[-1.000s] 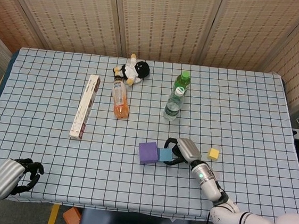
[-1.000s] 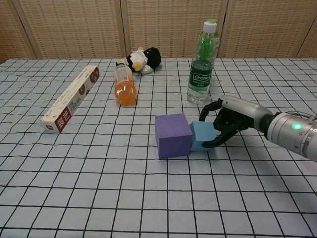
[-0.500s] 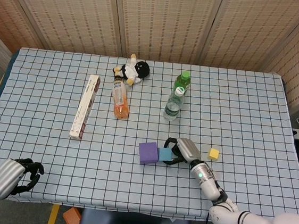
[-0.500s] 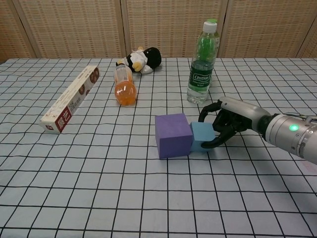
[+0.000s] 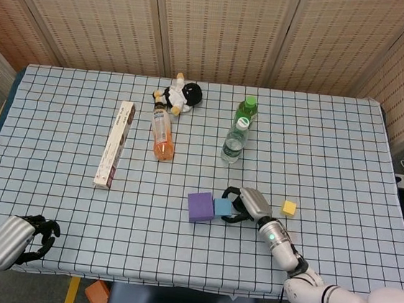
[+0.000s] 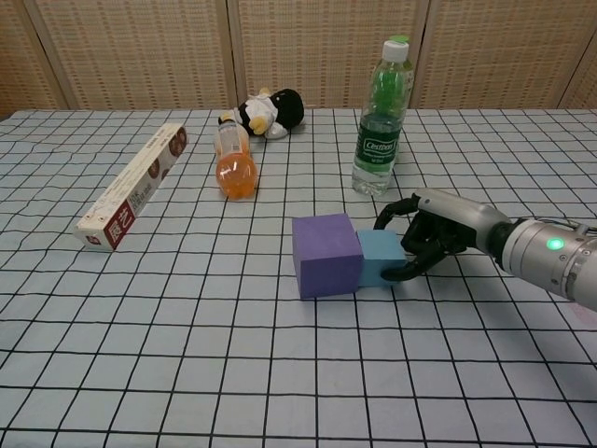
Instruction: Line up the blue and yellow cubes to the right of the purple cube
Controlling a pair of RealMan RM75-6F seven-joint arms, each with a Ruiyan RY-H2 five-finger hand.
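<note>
The bench [image 5: 334, 136] under its checked cloth carries everything, and the long carton [image 5: 114, 144] lies well off to the left, lengthwise away from the robot, out of the way. Nearer the middle, the purple cube [image 6: 326, 254] sits with the blue cube [image 6: 381, 259] touching its right face, so that half of the row looks done. The right hand [image 6: 427, 240] is curled around the blue cube's right side, fingers wrapped over its far and near edges; whether it grips or merely cups the cube I cannot tell. The yellow cube [image 5: 288, 208], smallest of the three, lies apart on the cloth, to the right of that hand and slightly farther from the robot. The next reach therefore runs rightward, and the right hand is much the nearer. The left hand [image 5: 23, 239] rests at the near left corner, fingers curled in on nothing.
</note>
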